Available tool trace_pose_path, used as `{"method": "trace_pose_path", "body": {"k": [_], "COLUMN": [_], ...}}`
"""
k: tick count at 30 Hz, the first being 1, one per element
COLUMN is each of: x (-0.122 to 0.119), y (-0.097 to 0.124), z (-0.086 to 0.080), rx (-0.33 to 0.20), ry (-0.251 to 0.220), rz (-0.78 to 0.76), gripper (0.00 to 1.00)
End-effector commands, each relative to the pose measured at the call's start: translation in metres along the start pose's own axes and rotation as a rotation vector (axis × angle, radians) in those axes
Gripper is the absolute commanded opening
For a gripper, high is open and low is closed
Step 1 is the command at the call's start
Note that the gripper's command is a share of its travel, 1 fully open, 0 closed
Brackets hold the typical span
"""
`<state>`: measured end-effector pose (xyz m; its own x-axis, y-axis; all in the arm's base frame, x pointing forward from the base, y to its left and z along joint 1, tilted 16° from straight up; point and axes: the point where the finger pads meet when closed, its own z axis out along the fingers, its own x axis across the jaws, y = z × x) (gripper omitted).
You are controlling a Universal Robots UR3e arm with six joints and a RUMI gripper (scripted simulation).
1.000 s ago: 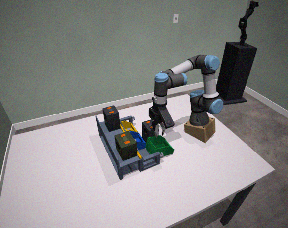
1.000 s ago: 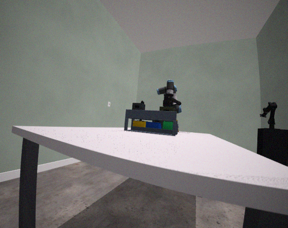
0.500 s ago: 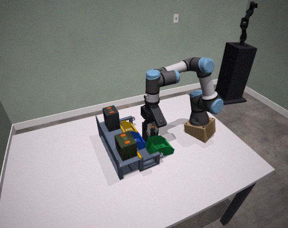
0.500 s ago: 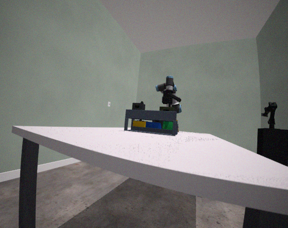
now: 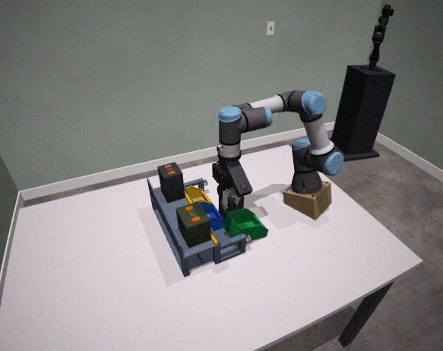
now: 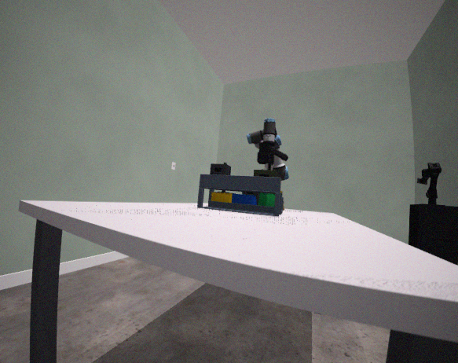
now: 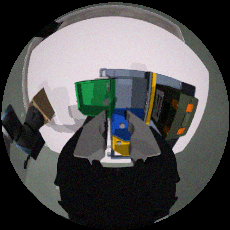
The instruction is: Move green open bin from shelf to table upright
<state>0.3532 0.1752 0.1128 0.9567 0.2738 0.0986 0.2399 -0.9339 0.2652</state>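
Observation:
The green open bin (image 5: 246,224) sits at the right end of the grey shelf (image 5: 192,228), its open front sticking out toward the arm's base. It also shows in the exterior view (image 6: 266,199) and the wrist view (image 7: 95,97), where a small grey part lies inside it. My gripper (image 5: 230,207) points down at the bin's back left corner, next to the blue bin (image 5: 213,216). In the wrist view the fingers stand a narrow gap apart over the edge between the green and blue bins. I see nothing clamped between them. A black box behind the gripper is mostly hidden.
A yellow bin (image 5: 197,194) lies beside the blue one. An olive box (image 5: 193,224) and a black box (image 5: 170,181) with orange marks stand on the shelf top. The arm's tan base block (image 5: 307,199) is to the right. A black pedestal (image 5: 361,114) stands off the table.

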Motion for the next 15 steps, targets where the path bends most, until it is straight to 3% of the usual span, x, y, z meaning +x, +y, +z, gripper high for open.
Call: {"method": "trace_pose_path", "body": {"k": [1, 15], "x": [0.0024, -0.0056], "y": [0.0001, 0.0], "z": [-0.0017, 0.002], "rx": [0.0, 0.0], "ry": [0.001, 0.001], "rz": [0.0, 0.0], "gripper": [0.2, 0.2]}}
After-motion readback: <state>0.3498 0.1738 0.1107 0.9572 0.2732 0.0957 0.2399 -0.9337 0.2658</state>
